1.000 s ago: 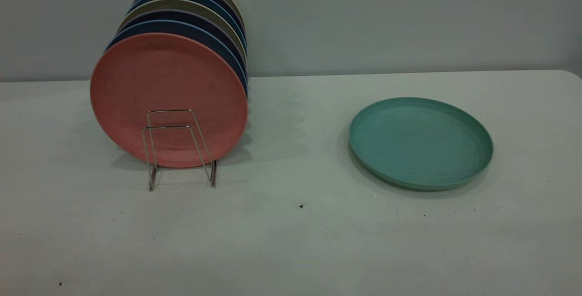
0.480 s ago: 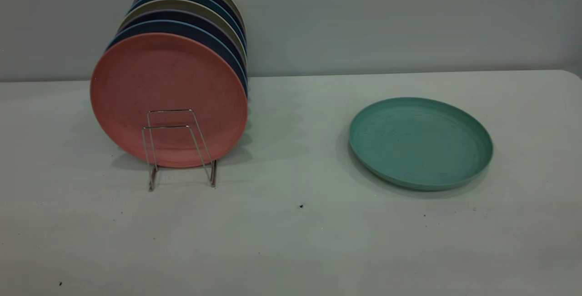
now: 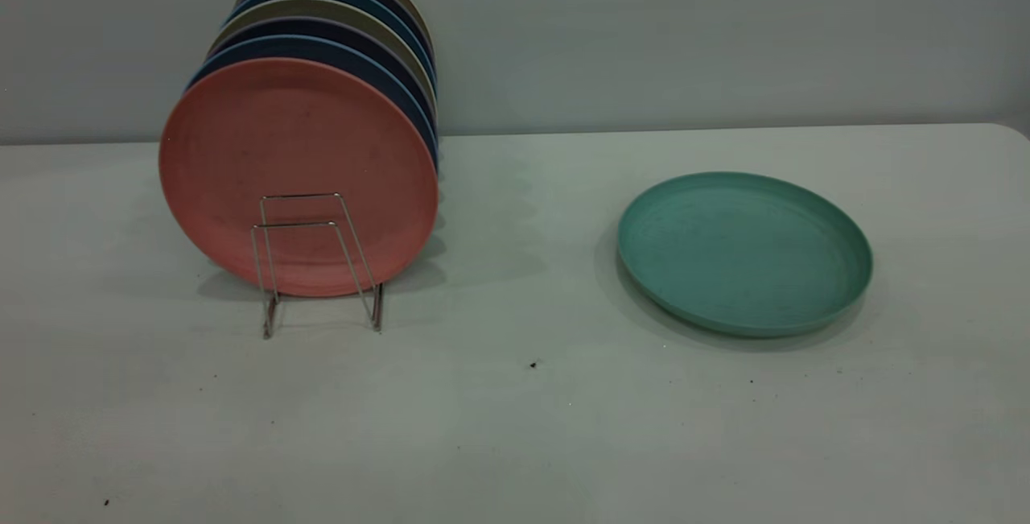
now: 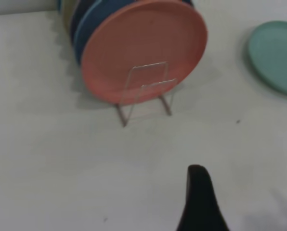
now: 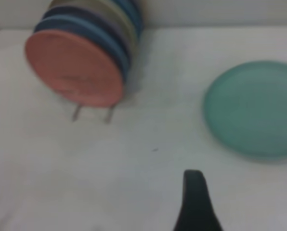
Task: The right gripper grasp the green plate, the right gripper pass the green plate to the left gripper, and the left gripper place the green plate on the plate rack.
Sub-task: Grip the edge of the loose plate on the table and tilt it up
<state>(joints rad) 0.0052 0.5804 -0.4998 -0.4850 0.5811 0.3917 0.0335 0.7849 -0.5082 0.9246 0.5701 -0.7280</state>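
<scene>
Only one dark finger of the right tool [image 5: 195,202] and one of the left tool [image 4: 201,202] shows, so whether either is apart or together cannot be told, and neither touches anything. Nothing is done yet: the green plate [image 3: 744,252] lies flat on the tabletop [image 3: 515,411], well apart from the plate rack [image 3: 318,262]. The rack already holds upright plates, a salmon-pink plate [image 3: 298,174] frontmost.

We see the plate rack [image 3: 320,262] at the table's [image 3: 515,427] left, plates [image 3: 299,176] standing in it (one behind another); the green plate [image 3: 744,250] lies flat well to the right.

left gripper [image 4: 201,202] one tapered black jaw (matte), right gripper [image 5: 195,204] alike
</scene>
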